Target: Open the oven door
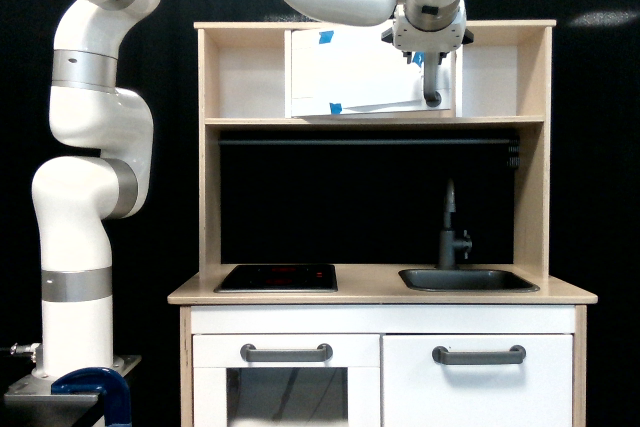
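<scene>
Scanning from the exterior view's left, I see the arm [95, 167] rising from its base and arching over the top of the toy kitchen [212, 197]. In the upper shelf sits the oven door [360, 72], a white panel with blue tape [322, 37], slightly tilted. At its right edge, the gripper [431, 55] sits on the grey handle [431, 82]; I cannot tell whether it is closed on it. Below right, the sink [466, 279].

The oven door [365, 72] is a wide white panel with blue tape bits, set in the top shelf [375, 122]. Its lower edge tilts; its vertical grey handle [431, 82] is at my jaws.
</scene>
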Robot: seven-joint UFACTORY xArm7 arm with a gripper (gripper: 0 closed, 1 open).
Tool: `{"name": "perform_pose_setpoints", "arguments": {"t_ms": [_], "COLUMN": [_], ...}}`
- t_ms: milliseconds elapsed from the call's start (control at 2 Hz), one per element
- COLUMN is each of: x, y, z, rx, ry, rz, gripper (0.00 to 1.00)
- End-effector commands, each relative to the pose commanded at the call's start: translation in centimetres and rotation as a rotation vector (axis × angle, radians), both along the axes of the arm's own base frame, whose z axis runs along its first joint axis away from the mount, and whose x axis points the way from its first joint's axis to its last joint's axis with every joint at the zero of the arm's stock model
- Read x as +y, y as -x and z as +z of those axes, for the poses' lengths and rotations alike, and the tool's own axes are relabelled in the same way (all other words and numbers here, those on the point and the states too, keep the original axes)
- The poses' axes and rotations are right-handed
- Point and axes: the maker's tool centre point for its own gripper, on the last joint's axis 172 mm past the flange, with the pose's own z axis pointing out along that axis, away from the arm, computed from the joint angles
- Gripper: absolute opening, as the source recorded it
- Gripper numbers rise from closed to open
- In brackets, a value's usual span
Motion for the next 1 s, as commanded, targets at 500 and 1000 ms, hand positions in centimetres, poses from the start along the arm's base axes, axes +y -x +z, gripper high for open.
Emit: {"name": "perform_pose_setpoints", "arguments": {"t_ms": [500, 1000], "x": [-1.8, -5.2], "y": [0.5, 2.9], "z": [0.1, -0.7], "rx": [0.0, 0.0], "ry": [0.0, 0.0], "rz": [0.0, 0.0], "gripper": [1.0, 1.0]}}
